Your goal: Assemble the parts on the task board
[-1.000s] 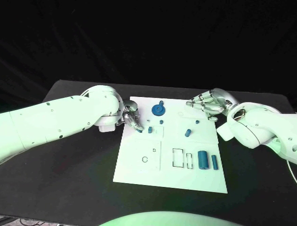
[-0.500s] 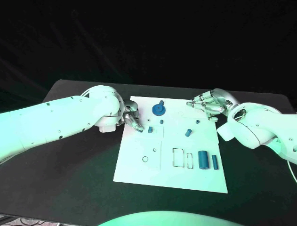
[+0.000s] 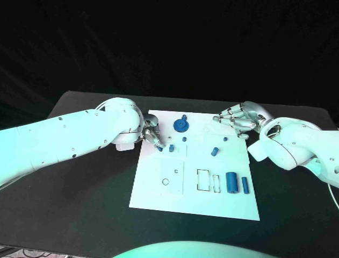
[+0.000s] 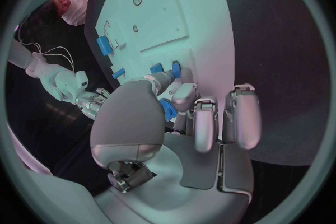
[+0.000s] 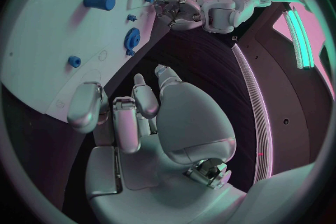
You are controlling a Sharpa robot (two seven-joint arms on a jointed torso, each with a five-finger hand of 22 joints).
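Two silver hands hover at the far corners of the white task board (image 3: 192,188). At its far left edge, the left hand (image 3: 153,136) has its fingertips bunched around a small blue part (image 4: 167,109), apparently pinching it, though the fingers hide most of it. At the far right corner, the right hand (image 3: 237,119) curls its fingers inward, holding nothing. Between them lies a blue gear (image 3: 181,125). A blue cylinder (image 3: 231,182) lies near the right edge. Bare black table (image 3: 76,204) surrounds the board.
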